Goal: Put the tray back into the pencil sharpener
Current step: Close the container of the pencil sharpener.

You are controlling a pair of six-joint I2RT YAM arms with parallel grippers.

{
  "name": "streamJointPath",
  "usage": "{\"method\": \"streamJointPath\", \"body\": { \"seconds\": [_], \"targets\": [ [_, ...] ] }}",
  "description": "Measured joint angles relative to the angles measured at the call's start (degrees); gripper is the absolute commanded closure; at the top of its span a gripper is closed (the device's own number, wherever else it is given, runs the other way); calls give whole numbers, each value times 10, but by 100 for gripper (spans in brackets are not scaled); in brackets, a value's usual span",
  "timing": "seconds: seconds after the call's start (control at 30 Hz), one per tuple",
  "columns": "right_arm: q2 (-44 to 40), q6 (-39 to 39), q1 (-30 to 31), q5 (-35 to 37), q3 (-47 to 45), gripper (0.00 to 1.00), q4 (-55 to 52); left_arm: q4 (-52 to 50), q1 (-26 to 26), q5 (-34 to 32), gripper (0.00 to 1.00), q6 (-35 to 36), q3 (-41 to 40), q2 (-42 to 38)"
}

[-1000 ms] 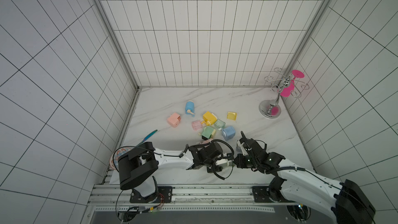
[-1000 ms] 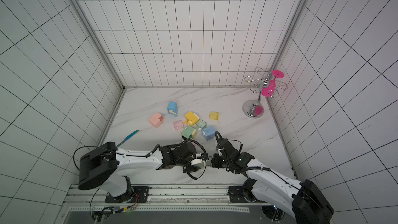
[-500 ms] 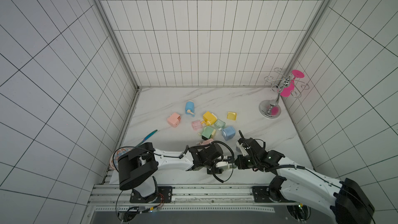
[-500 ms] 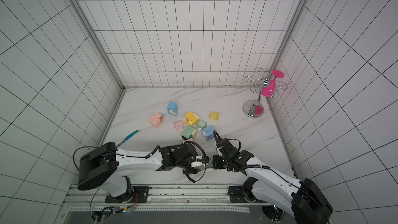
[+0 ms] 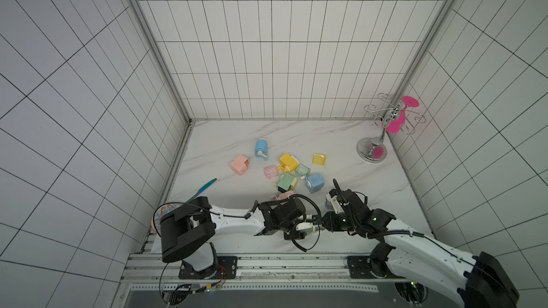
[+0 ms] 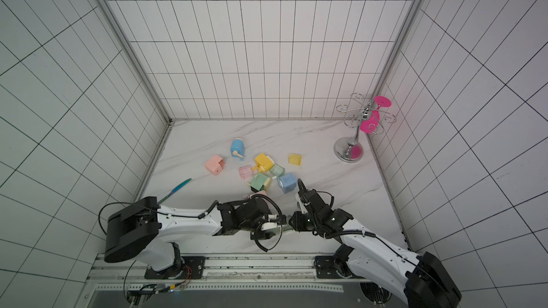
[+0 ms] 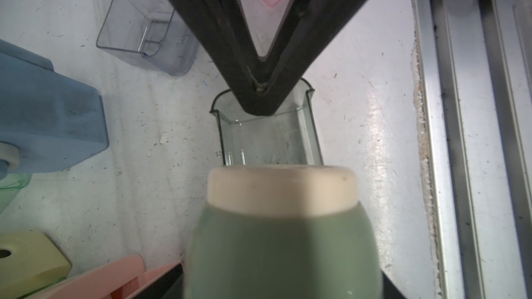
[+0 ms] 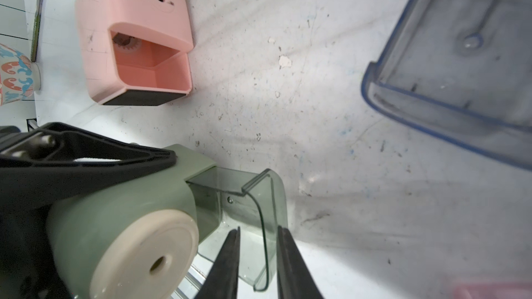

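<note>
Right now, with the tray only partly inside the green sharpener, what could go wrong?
1. The tray is only partly in the sharpener, and the right gripper looks loose around its front wall; it may slide out or stay half in.
2. One finger is on the inner side of that wall, so pulling back carelessly could drag the tray out.

top views: high, facing down — whole table (image 5: 341, 143) | wrist views: close, both on tray (image 7: 267, 139)
</note>
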Motion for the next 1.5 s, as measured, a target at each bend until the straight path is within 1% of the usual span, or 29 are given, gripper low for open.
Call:
{"method": "streamJointPath", "body": {
  "seconds": [0.2, 0.4, 0.57, 0.77, 0.97, 1.13, 1.17, 1.2, 1.27, 1.33, 1.4, 1.5],
  "targets": [
    [14, -22, 0, 21, 1, 74, -22, 3, 3, 4, 86, -1, -1, 0],
    [27, -28, 0, 12, 1, 73, -14, 4, 10, 8, 86, -9, -1, 1],
    [27, -23, 0, -10, 0, 75, 20, 7, 17, 18, 86, -17, -1, 3],
    [28, -17, -3, -16, -1, 76, 29, 8, 19, 22, 86, -26, -1, 5],
    [28, -12, -4, -12, -7, 82, 36, 8, 21, 24, 87, -27, 0, 6],
    [27, -17, -4, -5, -8, 84, 33, 8, 24, 23, 87, -30, 0, 6],
    [26, -20, -4, -3, -8, 84, 31, 8, 24, 24, 87, -31, 0, 6],
    [24, -24, -4, -2, -8, 81, 28, 8, 25, 24, 87, -31, 0, 6],
    [20, -28, -4, -2, -8, 73, 21, 9, 25, 23, 87, -31, 0, 6],
    [16, -34, -4, -1, -8, 67, 14, 9, 25, 22, 87, -31, 0, 6],
    [14, -37, -4, -1, -8, 65, 11, 9, 25, 21, 87, -31, 0, 6],
    [14, -37, -4, 0, -7, 65, 11, 9, 25, 21, 87, -31, 0, 6]
  ]
}}
